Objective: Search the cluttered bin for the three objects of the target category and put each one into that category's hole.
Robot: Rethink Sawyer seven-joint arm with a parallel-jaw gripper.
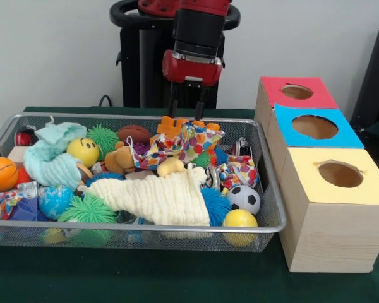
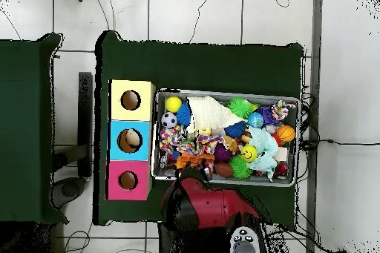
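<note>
at upper centre of the front view, the gripper point(image 1: 188, 104) hangs with fingers apart over the orange block toy; it should descend straight, pinching that toy only.

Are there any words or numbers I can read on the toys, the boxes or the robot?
None: no readable word or number shows in either view.
The yellow smiley ball in the silver wire mesh bin bears a drawn face, no letters.
The red-, blue- and yellow-topped wooden boxes are blank.
The red and black gripper shows no legible label.
</note>
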